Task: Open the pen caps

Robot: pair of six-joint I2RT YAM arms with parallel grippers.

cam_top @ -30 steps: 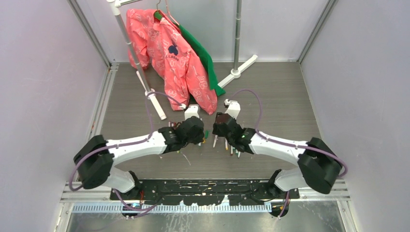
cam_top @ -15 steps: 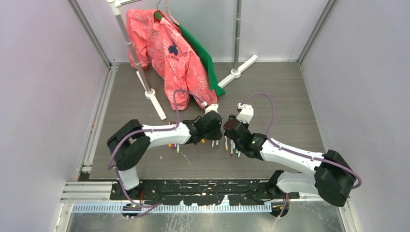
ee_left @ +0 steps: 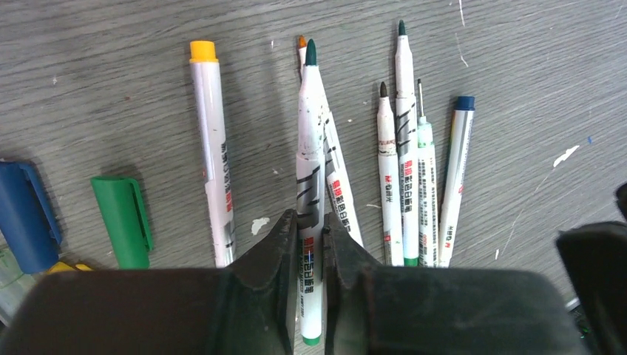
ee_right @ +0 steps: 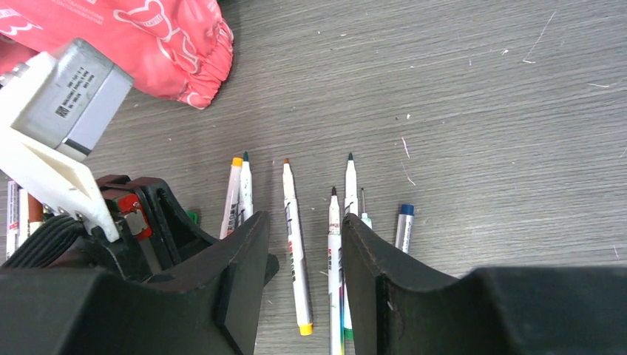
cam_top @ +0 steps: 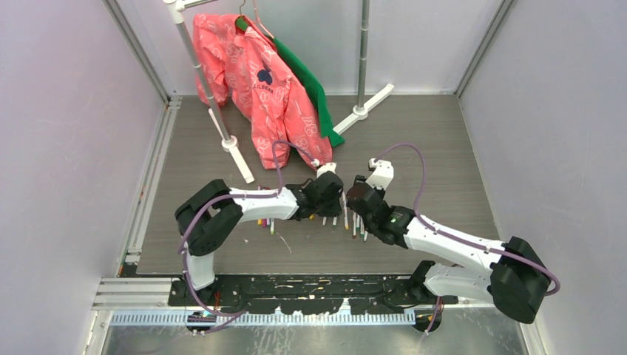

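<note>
Left gripper [ee_left: 304,225]: matte black fingers clamped on the smooth white cylindrical barrel of the green-tipped pen [ee_left: 310,133], conical nib bare.

Right gripper [ee_right: 302,251]: wedge-shaped black jaws apart above the loose row of thin white pens [ee_right: 336,244], gripping nothing.

Green cap [ee_left: 122,220] and blue cap [ee_left: 26,211]: short glossy plastic tubes with side clips, off the pens, lying on the grey wood-grain table [ee_left: 517,44], left of the clamped pen.
</note>
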